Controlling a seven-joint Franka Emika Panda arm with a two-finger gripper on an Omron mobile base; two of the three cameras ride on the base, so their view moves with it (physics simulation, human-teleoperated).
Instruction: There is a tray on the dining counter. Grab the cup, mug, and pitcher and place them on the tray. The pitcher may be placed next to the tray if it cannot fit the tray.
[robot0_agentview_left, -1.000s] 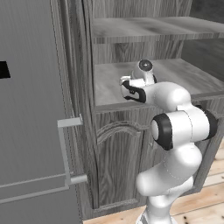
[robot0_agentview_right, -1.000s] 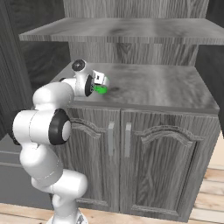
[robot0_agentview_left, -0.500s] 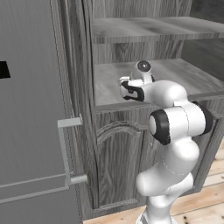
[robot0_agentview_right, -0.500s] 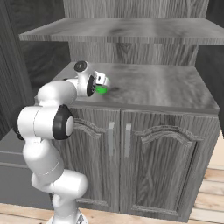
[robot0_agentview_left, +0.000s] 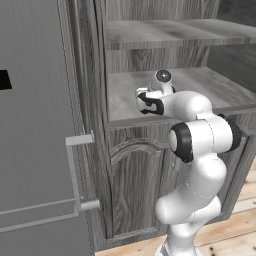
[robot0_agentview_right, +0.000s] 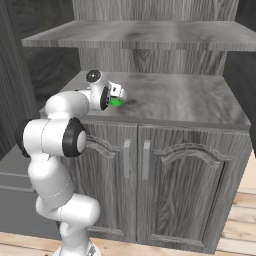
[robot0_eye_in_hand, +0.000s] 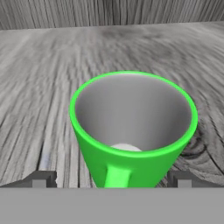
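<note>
Reaching over a grey wooden counter (robot0_agentview_right: 200, 100) under a shelf (robot0_agentview_right: 150, 35), the arm is at an early step of the task, as I judge it: the mug (robot0_eye_in_hand: 131, 131) stands on this cabinet counter and is not lifted, and no tray, cup or pitcher can be seen here, so all three things seem left to be carried. Going from left to right in the left base view, there is first a large flat grey door with a bar handle (robot0_agentview_left: 75, 172), then the wooden cabinet (robot0_agentview_left: 135, 190) with an arched door, and then the white arm, whose hand lies low over the counter top. In the right base view the arm comes first at the left, the gripper (robot0_agentview_right: 118, 96) is just right of the wrist, and a small piece of green shows at its tip, which is the mug; further right the counter is bare above two cabinet doors. In the hand view the two finger tips (robot0_eye_in_hand: 40, 179) rise at the bottom, one at each side of the mug, spread wide and not touching its green wall. The mug stands upright between them, very close, with its grey inside open to the camera and its handle (robot0_eye_in_hand: 117, 177) turned toward the hand. I think the next move is to go a little forward and then close on the body.
</note>
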